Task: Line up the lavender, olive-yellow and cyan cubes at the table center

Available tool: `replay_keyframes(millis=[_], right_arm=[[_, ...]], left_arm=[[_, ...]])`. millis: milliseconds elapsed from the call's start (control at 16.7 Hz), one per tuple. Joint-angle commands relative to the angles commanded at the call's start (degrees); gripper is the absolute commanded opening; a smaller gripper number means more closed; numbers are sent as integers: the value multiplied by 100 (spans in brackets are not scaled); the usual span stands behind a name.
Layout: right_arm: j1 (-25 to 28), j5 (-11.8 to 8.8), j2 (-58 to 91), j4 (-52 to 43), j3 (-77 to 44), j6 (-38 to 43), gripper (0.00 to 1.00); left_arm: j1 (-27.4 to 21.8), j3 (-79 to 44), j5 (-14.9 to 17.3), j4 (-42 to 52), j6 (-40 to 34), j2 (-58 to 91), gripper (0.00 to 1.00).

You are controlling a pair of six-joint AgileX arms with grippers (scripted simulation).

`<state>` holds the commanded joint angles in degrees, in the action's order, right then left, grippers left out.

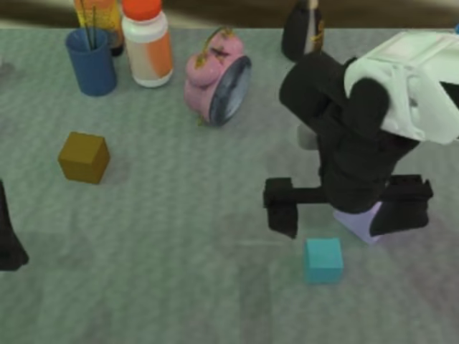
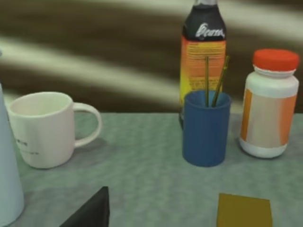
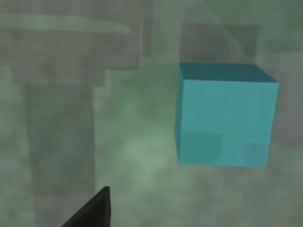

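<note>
Top view. Right gripper [image 1: 348, 208]: held above the tabletop [image 1: 186, 236] right of centre, its dark jaws spread wide apart, one toward the centre and one toward the right edge, nothing clamped. Lavender cube [image 1: 358, 221]: largely hidden beneath the gripper body, only a pale corner shown; whether it rests on the tabletop cannot be told. Cyan cube [image 1: 323, 260]: set just beside the lavender cube, nearer the camera. Olive-yellow cube [image 1: 84, 157]: well apart, at the left. Left gripper [image 1: 8, 236]: parked at the left edge; its jaw state cannot be told. Along the back: blue cup [image 1: 91, 63], white bottle [image 1: 147, 44], pink alarm clock [image 1: 216, 80].

Left wrist view. Olive-yellow cube [image 2: 244, 211] seen near the frame edge, with blue cup [image 2: 206, 127], white bottle [image 2: 269, 104], dark bottle [image 2: 203, 56] and white mug [image 2: 45, 128] beyond it.

Right wrist view. Cyan cube [image 3: 225, 116] shown alone on the tabletop; one dark jaw tip visible; lavender cube not shown.

Hazards, as judged. With the lavender and cyan cubes so close, the cyan cube could be nudged out of line by a wide jaw on descent or retreat. The lavender cube could be tipped or dragged if the jaws are lifted off-square. The olive-yellow cube lies close to the cup, so that a reach for it could disturb the clutter.
</note>
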<state>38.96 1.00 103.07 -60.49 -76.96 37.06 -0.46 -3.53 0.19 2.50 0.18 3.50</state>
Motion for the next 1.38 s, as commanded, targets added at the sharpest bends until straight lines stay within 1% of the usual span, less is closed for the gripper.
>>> replay_keyframes(millis=[120,300,420,600,780,1020,1200,1380], right_arm=[[40,-19,-511,287,428,-191,100],[10,-52,-1700,915,1350,-593,100],[-111,-82,-2715,1441,2114,-924,100],[-471,-137,-4462,2343,3419,-1481,100],[-1030,-185,-6185,3265,4719,-2047,100],[-1990,-192,-8036,4403,6175,-2750,100],[-2756,-159,-9093,5148,6959,-3204,100],[-3405,-122,-9885,5705,7451,-3525,100]], left_arm=[[-50,-539,10,361,25,536,100],[-132,-1763,10,1134,79,1796,100],[-192,-2757,4,1772,123,2935,100],[-296,-4362,-3,2848,198,4983,100],[-410,-5954,-4,3968,275,7124,100],[-549,-7850,-2,5313,366,9569,100],[-634,-9046,0,6090,420,10914,100],[-693,-10020,0,6619,457,11868,100]])
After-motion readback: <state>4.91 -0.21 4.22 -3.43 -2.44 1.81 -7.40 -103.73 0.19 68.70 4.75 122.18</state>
